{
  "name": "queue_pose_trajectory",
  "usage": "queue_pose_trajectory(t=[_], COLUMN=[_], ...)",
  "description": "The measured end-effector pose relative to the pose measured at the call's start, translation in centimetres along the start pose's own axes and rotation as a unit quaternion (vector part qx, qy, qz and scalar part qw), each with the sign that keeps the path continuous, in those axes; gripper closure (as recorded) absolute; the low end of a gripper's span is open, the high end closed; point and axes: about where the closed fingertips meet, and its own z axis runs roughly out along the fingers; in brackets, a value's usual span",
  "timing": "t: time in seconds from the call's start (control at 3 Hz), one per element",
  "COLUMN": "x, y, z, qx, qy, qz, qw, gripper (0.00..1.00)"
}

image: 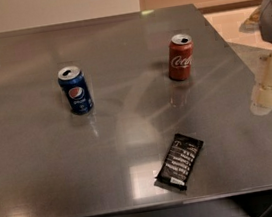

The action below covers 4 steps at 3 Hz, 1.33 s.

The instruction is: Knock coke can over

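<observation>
**A:** Where is the red aluminium coke can [181, 57] with the white script and silver top?

**B:** Right of centre in the upper half of the frame. It stands upright on the glossy grey metal table [42, 159], and a faint reflection of it shows on the surface just below it.

**A:** And the gripper?

**B:** The cream-coloured gripper [270, 86] is at the right edge of the frame, about mid-height, hanging under a grey part of the arm that comes in from the upper right corner. It sits over the table's right border, lower than the coke can and well apart from it. Nothing touches it.

**A:** Is it wide, narrow, or holding something?

**B:** It is wide open and holding nothing. Only a blocky pale shape shows, partly cut off by the frame edge.

**A:** What else is on the table?

**B:** A blue aluminium Pepsi can [75, 90] with a round red, white and blue logo stands upright left of centre, well apart from the coke can and a little lower in the frame. A flat black rectangular snack wrapper [179, 162] with white lettering lies tilted in the lower middle, near the front edge and below the coke can.

**A:** Do any of them touch?

**B:** No, all three are apart from one another.
</observation>
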Motion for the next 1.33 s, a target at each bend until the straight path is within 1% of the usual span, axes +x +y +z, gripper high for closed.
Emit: queue_pose_trajectory(t=[0.33, 0.67, 1.0, 1.33], x=[-0.1, -0.4, -0.5, -0.4], y=[-0.1, -2.5, -6.3, -10.2], z=[0.0, 1.0, 2.6, 3.9], qx=[-0.001, 0.005, 0.015, 0.026], qy=[-0.004, -0.027, -0.056, -0.083], qz=[0.001, 0.014, 0.031, 0.047], qw=[1.0, 0.9995, 0.9978, 0.9951], gripper=[0.0, 0.0, 0.0, 0.0])
